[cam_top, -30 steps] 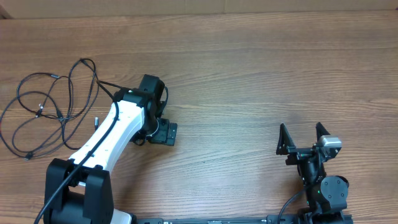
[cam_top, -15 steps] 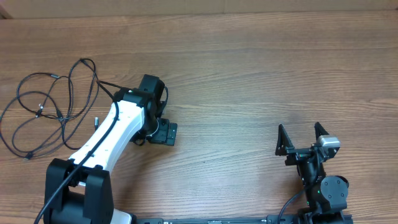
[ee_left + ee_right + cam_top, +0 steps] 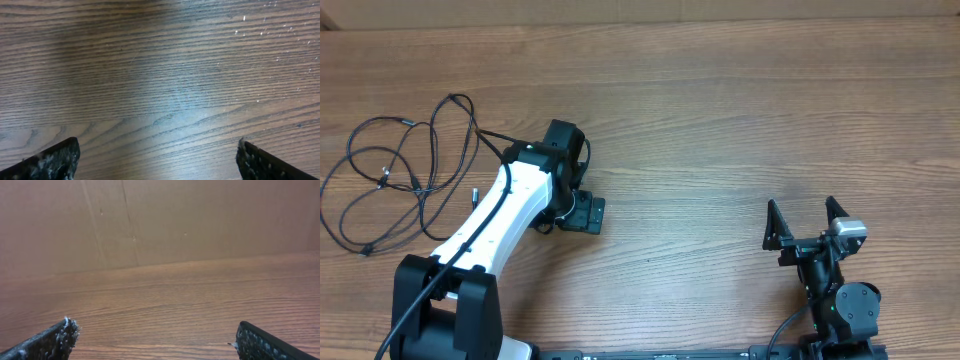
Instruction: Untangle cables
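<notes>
A loose tangle of thin black cables lies by the left edge of the wooden tabletop; the cords look too fine to count. The left gripper and right gripper are both empty, jaws spread wide, clear of the tangle. The left should probably pinch an outer plug end rather than a crossing.

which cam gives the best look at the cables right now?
Overhead. It shows the whole tangle of cables, lying in overlapping loops on the left side of the table. The left wrist and right wrist views look at bare wood only; no part of any cable appears in either.
</notes>
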Robot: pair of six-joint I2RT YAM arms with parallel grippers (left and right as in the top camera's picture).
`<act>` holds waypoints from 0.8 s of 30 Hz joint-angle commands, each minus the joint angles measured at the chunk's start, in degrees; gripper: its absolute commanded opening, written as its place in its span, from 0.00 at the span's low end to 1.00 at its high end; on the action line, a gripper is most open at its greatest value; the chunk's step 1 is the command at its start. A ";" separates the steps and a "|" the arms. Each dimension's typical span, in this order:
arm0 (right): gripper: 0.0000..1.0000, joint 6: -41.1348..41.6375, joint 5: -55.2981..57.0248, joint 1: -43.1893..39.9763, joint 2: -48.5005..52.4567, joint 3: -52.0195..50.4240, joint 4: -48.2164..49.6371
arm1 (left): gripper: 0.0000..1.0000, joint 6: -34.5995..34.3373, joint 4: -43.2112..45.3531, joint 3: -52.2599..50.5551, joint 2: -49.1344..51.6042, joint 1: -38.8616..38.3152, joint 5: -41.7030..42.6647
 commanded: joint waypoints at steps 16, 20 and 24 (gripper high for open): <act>1.00 -0.24 -0.48 0.07 -0.52 -0.61 0.17 | 1.00 -0.04 0.02 0.04 -25.62 -0.28 -0.39; 1.00 -0.26 -0.48 0.07 -0.52 -0.61 0.17 | 1.00 -0.04 0.00 0.04 -36.35 -0.28 -0.39; 1.00 -0.26 -0.48 0.07 -0.52 -0.61 0.17 | 0.99 -0.04 -0.15 0.04 -45.05 0.13 -0.37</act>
